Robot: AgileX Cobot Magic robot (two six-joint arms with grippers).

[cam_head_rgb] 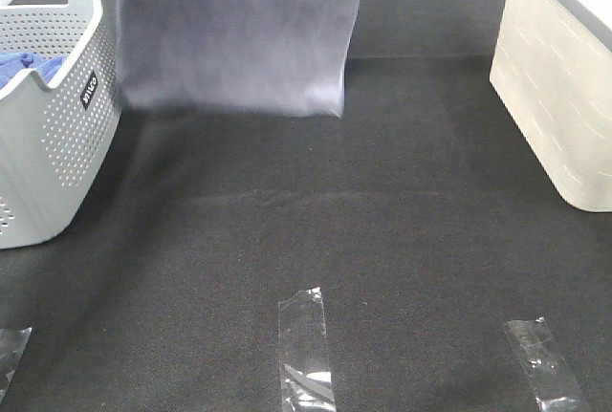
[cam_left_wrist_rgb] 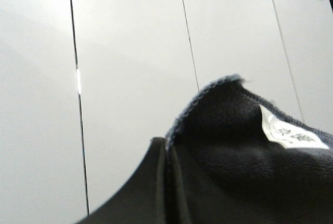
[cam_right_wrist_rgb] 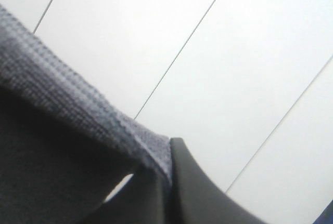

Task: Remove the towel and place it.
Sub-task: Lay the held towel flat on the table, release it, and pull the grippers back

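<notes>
- The towel [cam_head_rgb: 239, 30] hangs over the back of the table [cam_head_rgb: 335, 230]. Its top runs out of the high view.
- Its lower edge is nearly level and blurred. You cannot tell whether it touches the table.
- Your left gripper [cam_left_wrist_rgb: 165, 150] has its jaws together, clamped on the towel's stitched hem. A white label [cam_left_wrist_rgb: 289, 133] sits near the pinch.
- Your right gripper [cam_right_wrist_rgb: 169, 156] has its jaws pressed together on the hem too.
- The towel's left edge is just beside the grey basket [cam_head_rgb: 57, 154]. You cannot tell whether they touch.
- A blue cloth [cam_head_rgb: 24, 68] lies inside the basket.
- The white bin [cam_head_rgb: 555, 97] stands well apart from the towel's right edge, with bare table between them.
- The table in front of the towel is open. Clear tape strips [cam_head_rgb: 306, 345] lie flat along the near edge.
</notes>
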